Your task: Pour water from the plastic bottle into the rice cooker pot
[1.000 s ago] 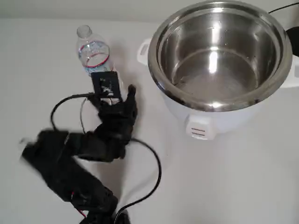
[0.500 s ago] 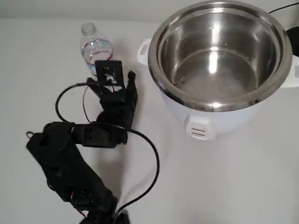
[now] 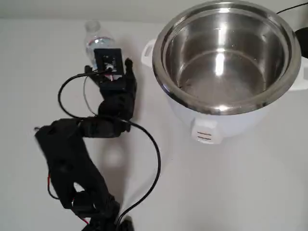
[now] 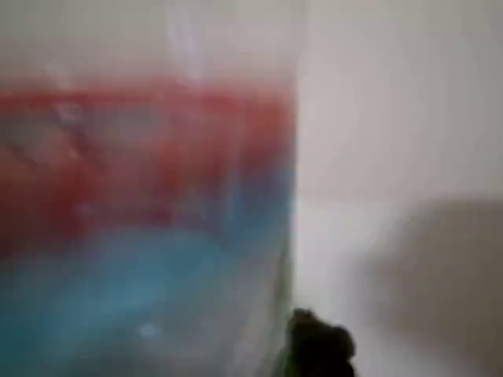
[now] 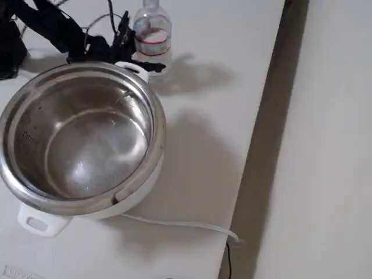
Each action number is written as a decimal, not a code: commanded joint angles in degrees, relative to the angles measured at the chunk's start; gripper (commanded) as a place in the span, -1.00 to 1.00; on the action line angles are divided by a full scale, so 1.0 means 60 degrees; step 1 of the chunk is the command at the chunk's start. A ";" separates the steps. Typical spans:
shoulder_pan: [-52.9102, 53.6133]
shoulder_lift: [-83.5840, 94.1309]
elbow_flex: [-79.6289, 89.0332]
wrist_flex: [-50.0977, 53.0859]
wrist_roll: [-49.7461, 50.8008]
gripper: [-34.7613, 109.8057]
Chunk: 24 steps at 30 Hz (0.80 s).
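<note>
A black robot arm's gripper (image 3: 107, 66) reaches a small clear plastic bottle (image 3: 94, 41) that stands upright on a white table (image 3: 231, 192), the jaws spread to either side of its lower body and not yet pressed in, as far as the overhead view lets one judge. In the wrist view the bottle's red and blue label (image 4: 141, 212) fills the space just ahead of the jaws, blurred by closeness, with one dark fingertip (image 4: 318, 344) showing beside the bottle's right edge. The rice cooker pot (image 3: 226, 53), wide-rimmed and shiny, sits in its white body to the right of the jaws in the overhead view, near but apart from them, with its side handle (image 3: 147, 51) the closest part. The step in hand appears to be the grasp; done well, it would put the label band square between the fingers and close gently, since thin plastic is likely to buckle and the bottle could tip if nudged off centre. A lift high enough to clear the pot's rim would be needed before any tilt. Open table lies beyond and to the left of the bottle in the overhead view; the fixed view shows the table edge (image 5: 273, 81) well off to its right.
</note>
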<state>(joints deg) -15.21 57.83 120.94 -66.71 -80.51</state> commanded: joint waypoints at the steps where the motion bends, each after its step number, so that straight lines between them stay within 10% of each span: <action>1: 0.0029 -0.0894 -0.1216 -0.0835 0.0029 -0.13; 15: 0.0029 0.0776 -0.0498 -0.1846 0.0234 -0.42; 24: -0.0029 0.6416 0.0366 0.2153 0.1040 -0.42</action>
<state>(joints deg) -15.38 71.63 123.93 -63.46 -76.90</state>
